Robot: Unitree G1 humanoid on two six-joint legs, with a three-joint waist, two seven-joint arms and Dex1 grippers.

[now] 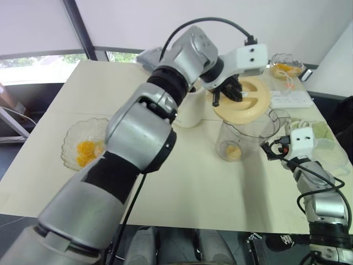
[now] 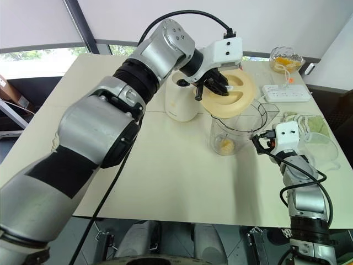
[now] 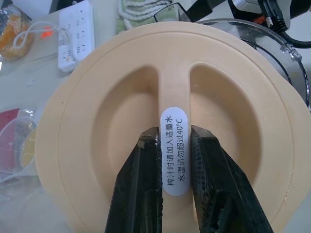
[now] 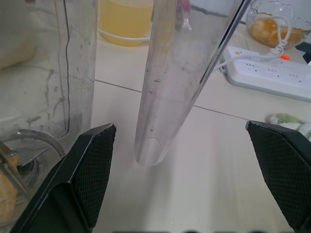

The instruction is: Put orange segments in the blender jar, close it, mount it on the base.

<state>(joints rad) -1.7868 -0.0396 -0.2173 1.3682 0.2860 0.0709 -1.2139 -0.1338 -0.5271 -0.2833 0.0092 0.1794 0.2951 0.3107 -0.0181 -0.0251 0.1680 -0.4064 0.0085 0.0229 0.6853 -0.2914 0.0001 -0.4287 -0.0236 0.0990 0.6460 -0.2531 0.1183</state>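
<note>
My left gripper (image 3: 174, 133) is shut on the centre ridge of a flat cream lid (image 1: 255, 105), held tilted just over the mouth of the clear blender jar (image 1: 242, 138). Whether lid and rim touch I cannot tell. Orange segments (image 1: 233, 152) lie at the jar's bottom. My right gripper (image 4: 182, 128) is open beside the jar, and the jar's clear handle (image 4: 165, 97) stands between its fingers without touching them. The cream-white base (image 2: 179, 102) stands left of the jar, partly behind my left arm. More orange segments (image 1: 85, 152) lie in a scalloped glass bowl (image 1: 77, 132) at the table's left.
A second glass bowl (image 1: 285, 66) with orange pieces stands at the back right, with a white power strip (image 1: 291, 99) in front of it. A cup of yellow juice (image 4: 124, 22) sits behind the jar. A green-white cloth (image 2: 309, 122) and a clear dish (image 2: 325, 149) lie near the right edge.
</note>
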